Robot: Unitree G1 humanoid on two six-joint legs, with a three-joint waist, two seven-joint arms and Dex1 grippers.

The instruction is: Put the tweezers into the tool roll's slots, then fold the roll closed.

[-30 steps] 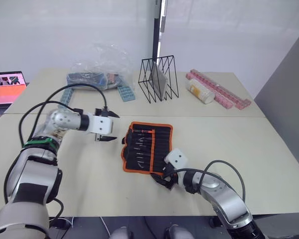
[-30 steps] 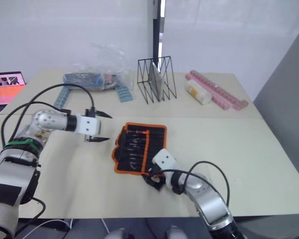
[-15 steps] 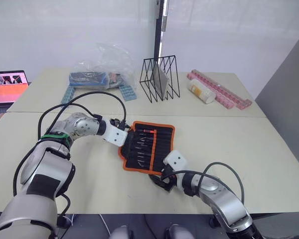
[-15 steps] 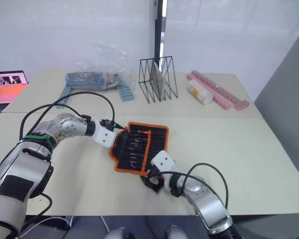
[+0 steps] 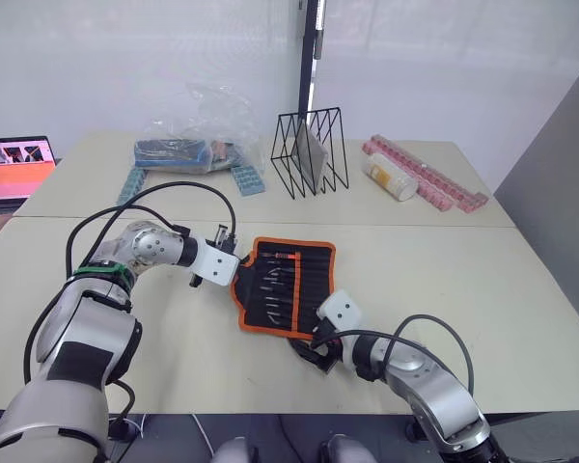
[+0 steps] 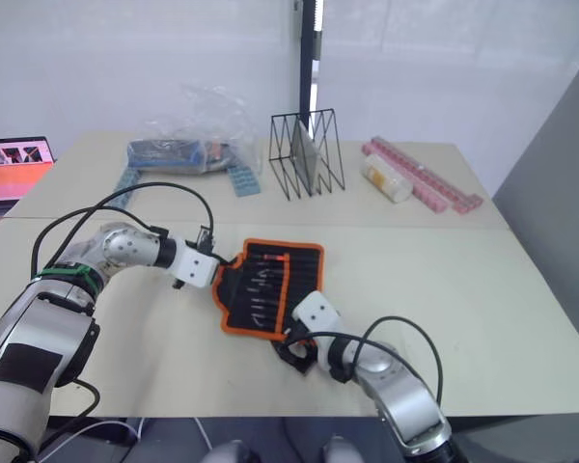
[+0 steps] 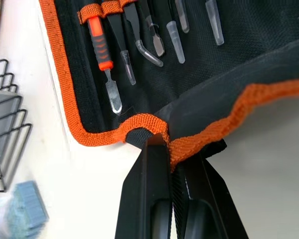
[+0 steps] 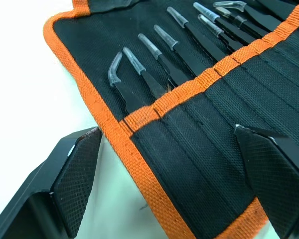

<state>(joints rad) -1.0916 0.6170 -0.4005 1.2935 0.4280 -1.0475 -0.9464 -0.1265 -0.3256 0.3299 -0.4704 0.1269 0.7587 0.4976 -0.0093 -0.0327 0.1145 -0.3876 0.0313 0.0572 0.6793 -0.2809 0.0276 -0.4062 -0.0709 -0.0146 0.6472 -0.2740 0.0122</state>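
Your left gripper [image 7: 173, 149] pinches the tool roll [image 5: 282, 285] at its orange edge. The roll lies open on the table [image 5: 521, 280], tweezers [image 8: 159, 62] seated in the slots [image 8: 229, 94]. Your right gripper [image 8: 174, 164] stands spread wide over the roll's near end.

Tool roll [image 5: 283, 286] open, flat on table; tweezers [image 8: 184, 55] tucked in slots [image 8: 239, 89], clear-capped tips exposed.

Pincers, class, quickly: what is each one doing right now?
Left pincer: shut on the tool roll, pinching its orange edge.
Right pincer: open, fingers either side of the roll's near edge.
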